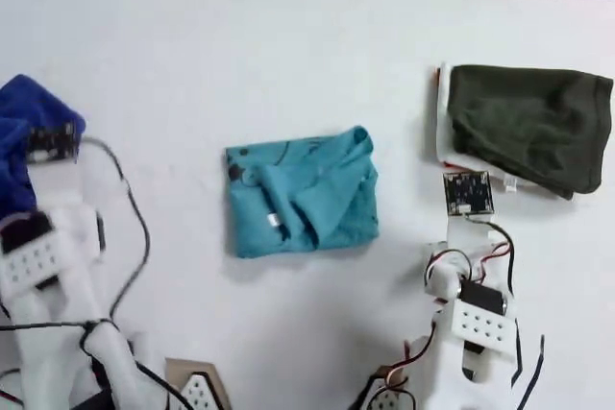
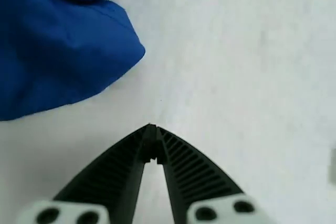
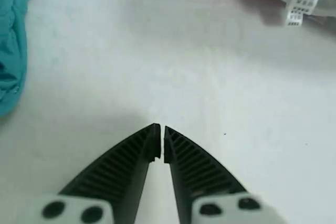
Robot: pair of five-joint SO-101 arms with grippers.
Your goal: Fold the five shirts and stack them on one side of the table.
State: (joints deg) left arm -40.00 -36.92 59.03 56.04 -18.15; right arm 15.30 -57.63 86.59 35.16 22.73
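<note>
The left tool (image 2: 153,131) is seen clenched on nothing over the desk (image 2: 252,61), a blue shirt (image 2: 58,40) near it; the right tool (image 3: 159,130) is likewise clenched, with a teal shirt (image 3: 10,45) to its left.

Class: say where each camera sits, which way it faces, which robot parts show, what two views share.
High view: overhead, looking down at table; left arm, right arm.
Left wrist view: on the wrist behind left gripper, facing blue shirt.
Right wrist view: on the wrist behind right gripper, facing table.
Shared: teal shirt, in high and right wrist views.
</note>
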